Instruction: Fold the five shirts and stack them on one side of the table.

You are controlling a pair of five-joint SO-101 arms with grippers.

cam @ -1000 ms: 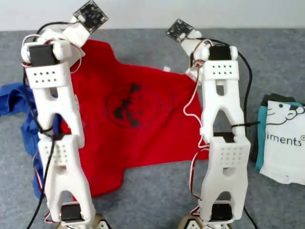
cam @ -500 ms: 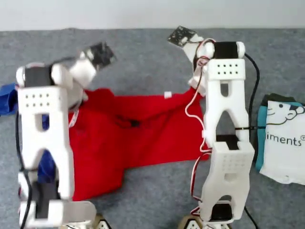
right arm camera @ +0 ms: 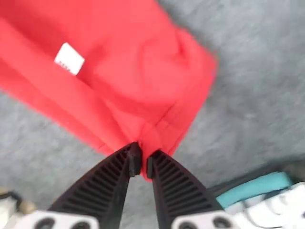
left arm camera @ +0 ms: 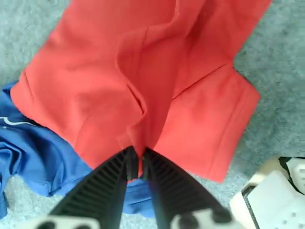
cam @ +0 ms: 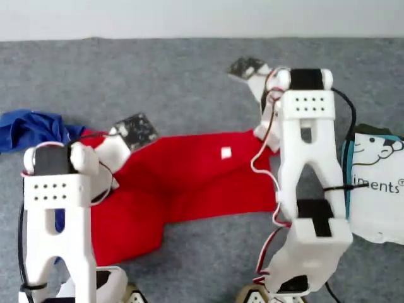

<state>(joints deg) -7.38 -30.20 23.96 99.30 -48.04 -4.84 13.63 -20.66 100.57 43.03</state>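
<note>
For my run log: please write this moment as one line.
left gripper: shut on red shirt | right gripper: shut on red shirt

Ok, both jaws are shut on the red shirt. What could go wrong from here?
Left jaws and right jaws each pinch only a thin edge of the red shirt; either could slip, leaving the fold crooked.
The blue shirt lies against the red one beside the left jaws and might get dragged.
The folded stack sits near the right arm; a swing could nudge it.
</note>
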